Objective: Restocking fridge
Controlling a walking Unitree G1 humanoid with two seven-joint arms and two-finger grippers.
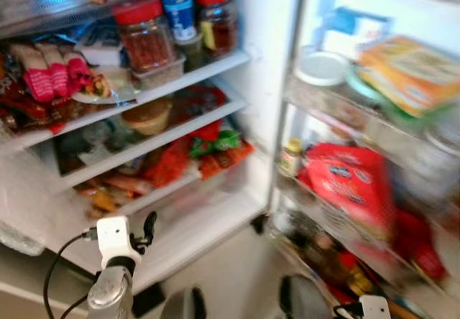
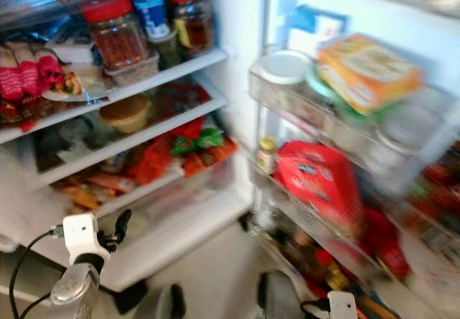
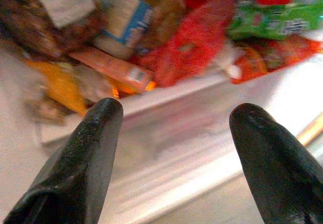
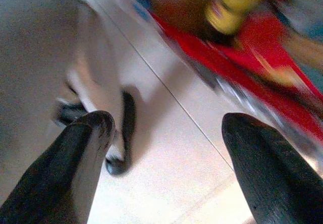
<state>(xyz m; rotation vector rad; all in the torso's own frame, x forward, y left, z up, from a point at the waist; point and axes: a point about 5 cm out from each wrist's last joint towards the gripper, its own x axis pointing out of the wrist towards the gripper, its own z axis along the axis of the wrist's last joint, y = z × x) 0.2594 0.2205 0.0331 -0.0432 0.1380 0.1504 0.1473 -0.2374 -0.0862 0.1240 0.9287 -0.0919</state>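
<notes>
We stand before an open fridge [image 1: 266, 111], its shelves packed and its door swung out on our right; on the upper shelf [image 1: 215, 66] we count two red-lidded jars [image 1: 146, 33], a blue-capped tub [image 1: 180, 14] between them, and a clear lidded container [image 1: 159, 72] just below the left jar; to their left, pink-and-white wrapped packets [image 1: 52, 71] beside a plate of food [image 1: 100, 89]; on the shelf beneath, a tan covered bowl [image 1: 147, 115]; lower still, a green packet [image 1: 214, 144] lying among red and orange bags [image 1: 215, 159], with orange and yellow packets [image 3: 113, 70] heaped to their left. In the door racks: a white round lid [image 1: 321, 67] beside an orange-yellow carton [image 1: 406, 71] lying tilted in the top rack; below these, a small yellow-capped jar [image 1: 290, 156] next to a large red bag [image 1: 352, 186]; much of the door side is blurred. Our left pincer [image 3: 171, 138] is raised before the lowest shelves, fingers [image 3: 96, 133] spread apart and holding nothing; our right pincer [image 4: 169, 143] hangs low over the pale tiled floor [image 4: 166, 148] near the foot of the door, fingers likewise parted and empty.
</notes>
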